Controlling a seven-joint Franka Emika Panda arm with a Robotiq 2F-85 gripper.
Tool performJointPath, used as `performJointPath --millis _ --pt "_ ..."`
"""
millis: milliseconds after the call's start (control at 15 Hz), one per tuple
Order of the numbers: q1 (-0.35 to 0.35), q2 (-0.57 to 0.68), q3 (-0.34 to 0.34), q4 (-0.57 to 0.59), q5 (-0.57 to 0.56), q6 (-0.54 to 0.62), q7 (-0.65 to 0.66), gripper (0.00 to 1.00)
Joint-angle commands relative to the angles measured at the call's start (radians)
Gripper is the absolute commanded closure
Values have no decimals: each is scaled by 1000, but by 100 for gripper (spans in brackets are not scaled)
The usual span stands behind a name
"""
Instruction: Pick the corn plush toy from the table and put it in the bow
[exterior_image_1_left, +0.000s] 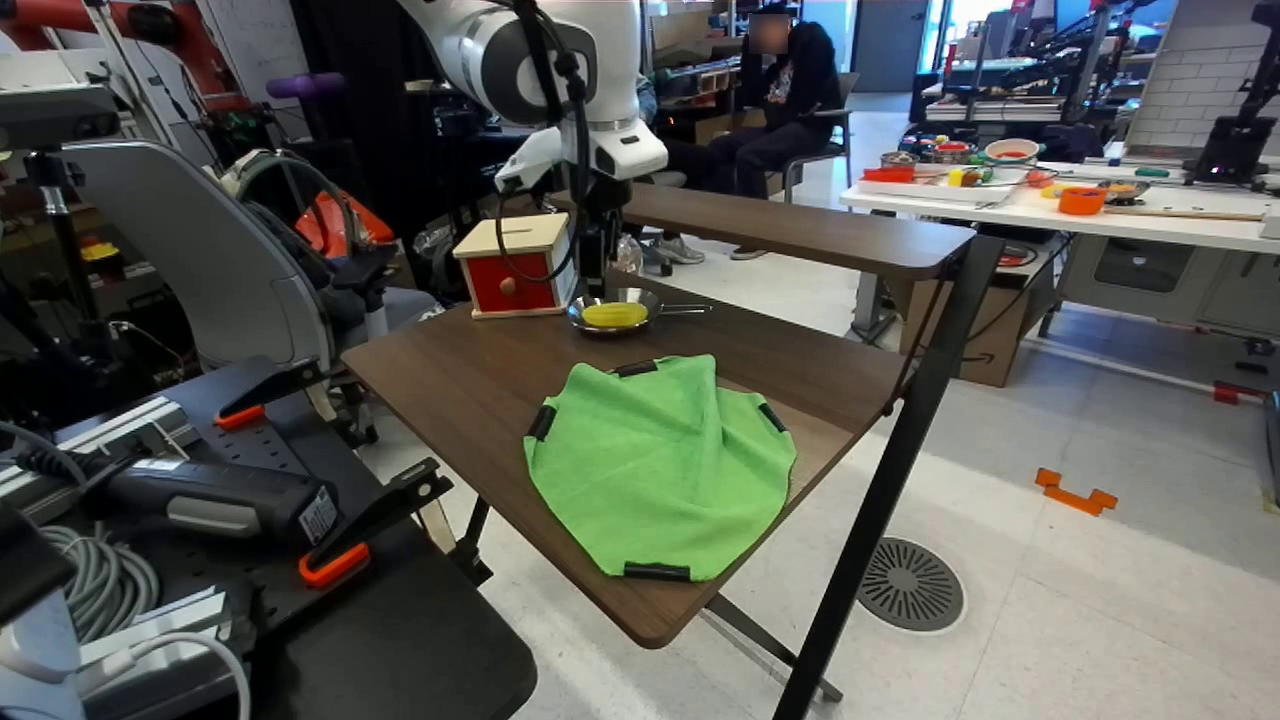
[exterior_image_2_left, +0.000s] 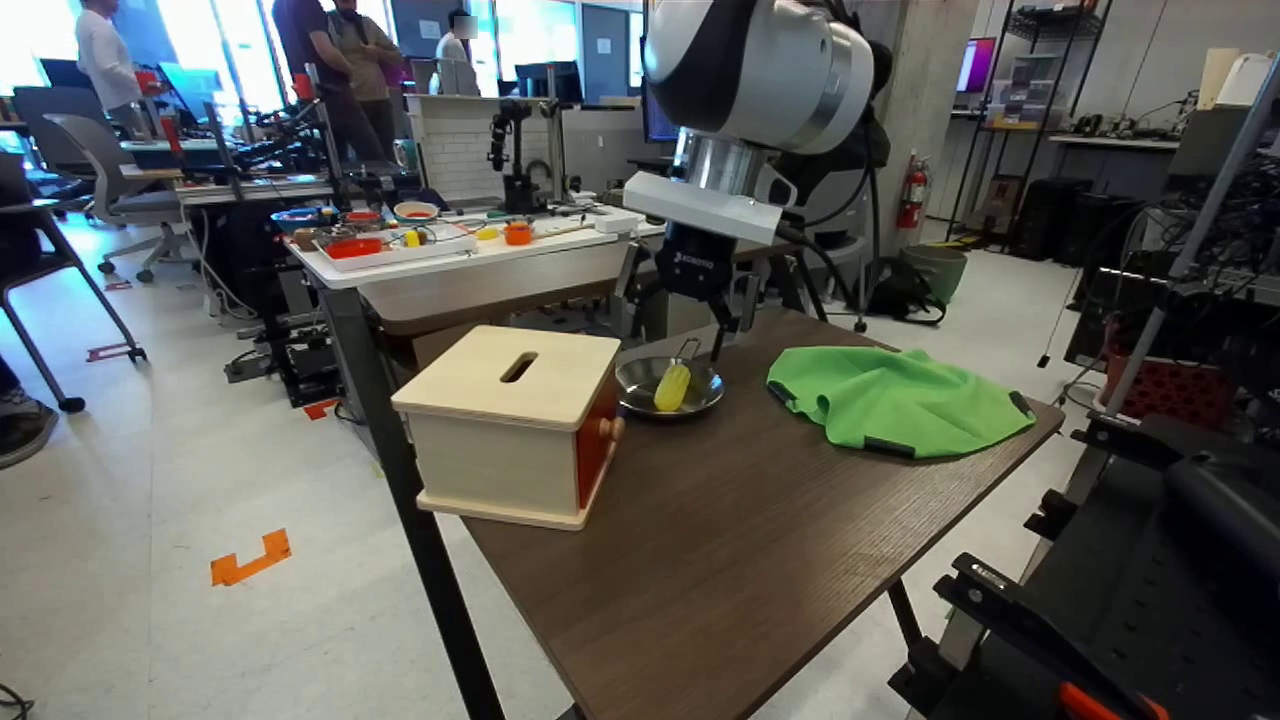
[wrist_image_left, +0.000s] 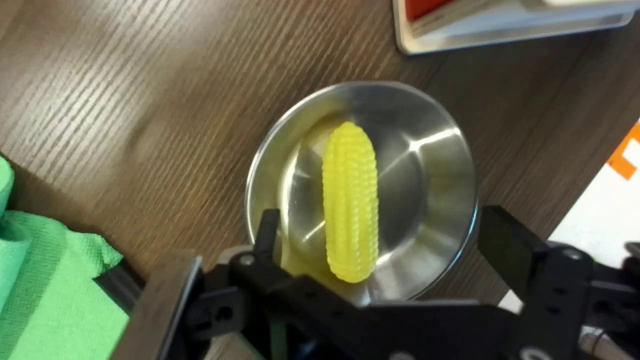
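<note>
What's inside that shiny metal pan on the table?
A yellow corn toy lies inside the metal pan. The patch of pan floor under the toy is hidden, and in the wrist view the gripper covers part of the pan's edge.

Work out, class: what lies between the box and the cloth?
In an exterior view, the pan, with the corn inside, lies between the box and the cloth.

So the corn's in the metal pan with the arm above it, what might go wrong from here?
The open jaws hang close to the rim of the metal pan, so a crooked lift might clip and tip it. The corn lies ungripped inside, so a knock could roll it. Sideways travel might also bump the wooden box beside the pan.
</note>
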Motion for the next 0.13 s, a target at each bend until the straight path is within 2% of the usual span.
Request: performJointPath --millis 0,67 --pt "4 -32 10 -44 4 14 -31 0" --pt "7 -66 23 -89 7 23 -54 0"
